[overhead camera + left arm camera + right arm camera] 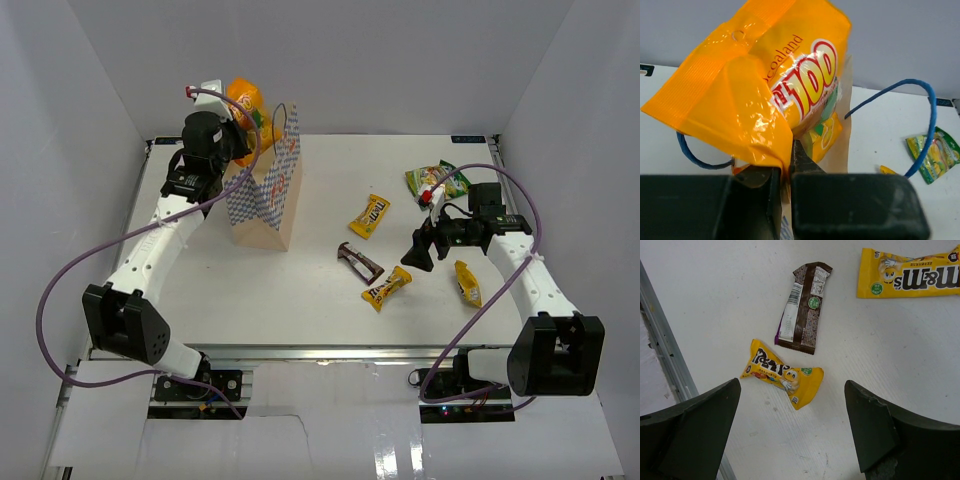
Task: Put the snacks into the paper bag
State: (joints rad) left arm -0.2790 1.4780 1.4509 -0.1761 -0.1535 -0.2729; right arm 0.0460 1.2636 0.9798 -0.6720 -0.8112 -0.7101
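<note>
My left gripper (pixel 237 135) is up over the open top of the checkered paper bag (pixel 268 200), shut on the lower edge of the orange-yellow pouch (pixel 740 100). The pouch sticks up above the fingers, over the bag's mouth (pixel 840 145) and its blue cord handle (pixel 927 125). My right gripper (pixel 792 387) hangs open over a yellow candy pack (pixel 782 374), with the dark brown bar (pixel 802 310) just beyond it and a second yellow pack (pixel 910 274) farther off. A third yellow pack (pixel 467 282) lies under the right arm. The green-yellow pouch (pixel 437 180) lies at the back right.
White walls close in the table on the left, back and right. A metal rail (pixel 665 355) runs along the table's near edge. The right arm's purple cable (pixel 520 250) loops above the right side.
</note>
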